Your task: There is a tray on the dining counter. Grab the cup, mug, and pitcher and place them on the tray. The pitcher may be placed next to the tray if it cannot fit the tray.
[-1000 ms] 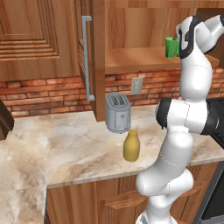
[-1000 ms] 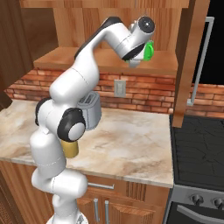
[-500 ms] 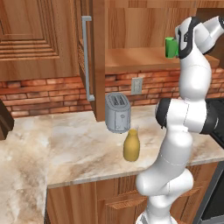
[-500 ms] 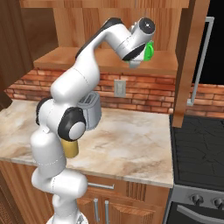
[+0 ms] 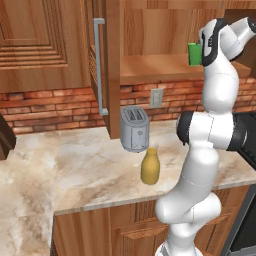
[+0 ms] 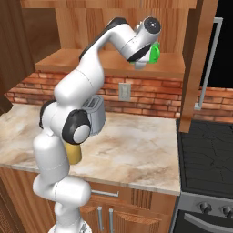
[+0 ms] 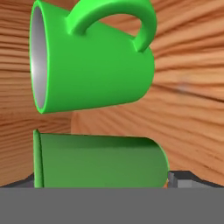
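Arm raised, tool [image 6: 146, 61] at shelf cup [image 7: 100, 161].

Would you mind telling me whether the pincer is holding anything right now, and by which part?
Nothing is held: the pincer is open, with the cup lying between its fingertips, ungripped.

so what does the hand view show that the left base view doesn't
Hand view alone: the mug with its loop handle and grey inside, and the handleless cup beside it, the pincer's open fingertips on either side of the cup. The view is rolled, so both look sideways.
Left base view alone: the pitcher standing on the kitchen counter in front of the toaster, plus the wall outlet.
Both: green drinkware on the wooden shelf.
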